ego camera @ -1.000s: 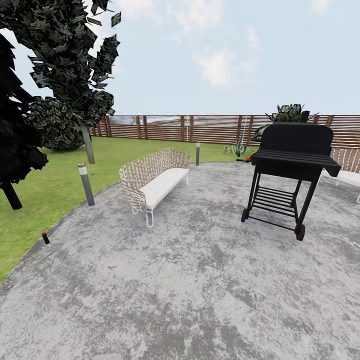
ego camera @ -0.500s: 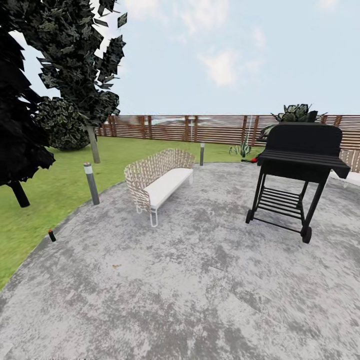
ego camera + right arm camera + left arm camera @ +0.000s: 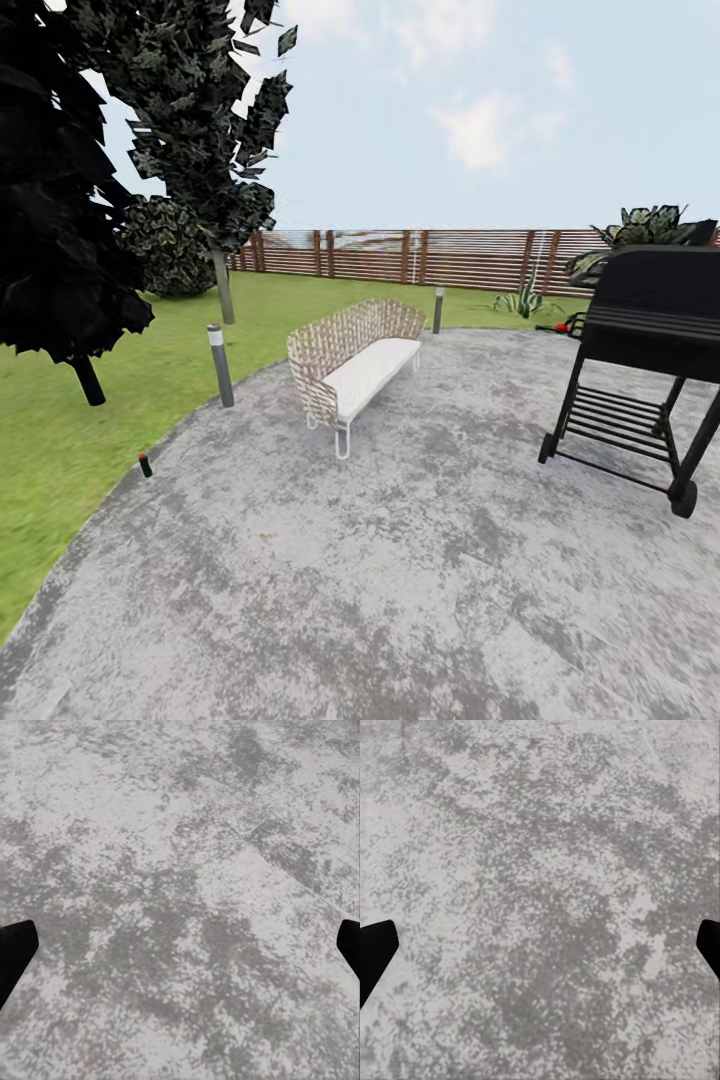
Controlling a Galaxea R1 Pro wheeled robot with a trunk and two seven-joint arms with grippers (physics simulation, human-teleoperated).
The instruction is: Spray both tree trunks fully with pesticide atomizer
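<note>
- Left claw (image 3: 540,952): two dark fingertips are showing at opposite edges of the left wrist view, spread wide, nothing between them; released, pointing down at the mottled grey floor (image 3: 540,832).
- Right claw (image 3: 180,952): same picture in the right wrist view; fingertips standing far apart, released, holding nothing; bare paving (image 3: 180,832) underneath.
- Pesticide atomizer (image 3: 145,465): standing upright, red top up, long axis vertical, on the floor right at the curved edge where the paving is meeting the grass (image 3: 60,450); lying ahead and well off to the robot's left, well apart from both claws.
- Judgement: the left arm is sitting on the nearer side; but the bottle is too far for either reach, so the base is needing to drive forward-left first.
- Nearby markers: a grey bollard light (image 3: 220,365) is standing beyond the atomizer along the same paving edge; a woven bench (image 3: 355,370) is sitting further right, a second bollard (image 3: 438,310) behind it.
- Black grill (image 3: 650,370) is standing on wheels at the right side, well clear of the line to the bottle.
- Dark-leaved trees (image 3: 70,230) are rising on the lawn at left; slatted wooden fence (image 3: 420,255) is closing the far side.
- Stage, as judged: approach only; pick-up not yet begun, spraying not begun.
</note>
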